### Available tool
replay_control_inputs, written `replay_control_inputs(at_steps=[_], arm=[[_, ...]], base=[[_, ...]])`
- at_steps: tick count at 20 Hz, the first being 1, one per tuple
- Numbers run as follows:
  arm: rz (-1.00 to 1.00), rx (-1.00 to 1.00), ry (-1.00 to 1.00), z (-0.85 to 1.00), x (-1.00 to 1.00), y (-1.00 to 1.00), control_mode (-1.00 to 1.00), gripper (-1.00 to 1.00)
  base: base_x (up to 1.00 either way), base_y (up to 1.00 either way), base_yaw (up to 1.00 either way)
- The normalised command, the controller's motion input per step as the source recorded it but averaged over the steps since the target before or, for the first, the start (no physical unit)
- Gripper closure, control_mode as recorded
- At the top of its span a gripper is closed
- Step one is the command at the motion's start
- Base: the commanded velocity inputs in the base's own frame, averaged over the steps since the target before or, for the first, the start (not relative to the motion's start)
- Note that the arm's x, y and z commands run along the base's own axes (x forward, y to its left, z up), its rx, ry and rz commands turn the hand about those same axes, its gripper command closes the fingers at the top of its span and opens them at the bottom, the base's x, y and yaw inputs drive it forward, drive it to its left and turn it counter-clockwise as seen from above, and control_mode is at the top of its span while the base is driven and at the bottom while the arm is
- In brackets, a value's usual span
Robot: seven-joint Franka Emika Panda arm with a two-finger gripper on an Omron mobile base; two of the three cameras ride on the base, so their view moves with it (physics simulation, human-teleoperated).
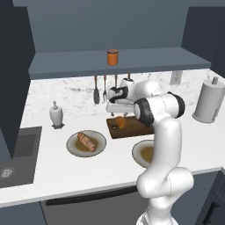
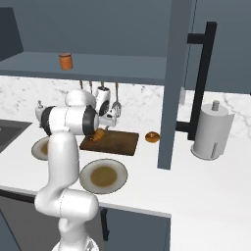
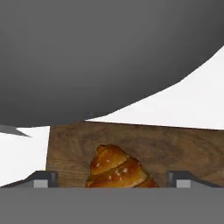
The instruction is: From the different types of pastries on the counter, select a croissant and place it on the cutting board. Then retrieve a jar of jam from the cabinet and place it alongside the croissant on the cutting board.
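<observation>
The golden croissant (image 1: 120, 123) (image 2: 98, 134) lies on the left part of the brown wooden cutting board (image 1: 137, 128) (image 2: 120, 142). My gripper (image 1: 118, 115) (image 2: 102, 128) hovers just above it, open. In the hand view the croissant (image 3: 117, 169) sits between the two widely spread fingertips (image 3: 43, 179), apart from both, on the board (image 3: 183, 148). An orange jam jar (image 1: 112, 57) (image 2: 65, 61) stands on the open cabinet shelf above the counter.
A plate with a long pastry (image 1: 86, 143) sits left of the board, and an empty plate (image 2: 104, 175) in front of it. A donut (image 2: 152, 137) lies right of the board. Hanging utensils (image 1: 96, 90), a paper towel roll (image 1: 209, 100), a sink (image 1: 13, 158) and an open cabinet door (image 2: 171, 73) surround the area.
</observation>
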Motion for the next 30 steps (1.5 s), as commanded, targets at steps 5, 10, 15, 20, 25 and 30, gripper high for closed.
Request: replay_control_inputs(at_steps=[5,10,15,20,25,30], arm=[[0.08,0.11,-0.29,0.57,-0.72,-0.09,-1.0,-1.0],[0.2,0.05,-0.48,0.33,-1.0,-0.43,-1.0,-1.0],[0.42,0.0,-0.39,0.13,-1.0,-0.62,-1.0,-1.0],[0.46,0.13,-0.48,0.96,-0.72,-0.32,-1.0,-1.0],[0.24,0.04,-0.4,1.0,-1.0,-0.16,-1.0,-1.0],[-0.1,0.02,-0.2,1.0,-0.36,0.18,-1.0,-1.0]], base=[[0.0,0.0,0.0],[0.0,0.0,0.0],[0.0,0.0,0.0],[0.0,0.0,0.0],[0.0,0.0,0.0],[0.0,0.0,0.0]])
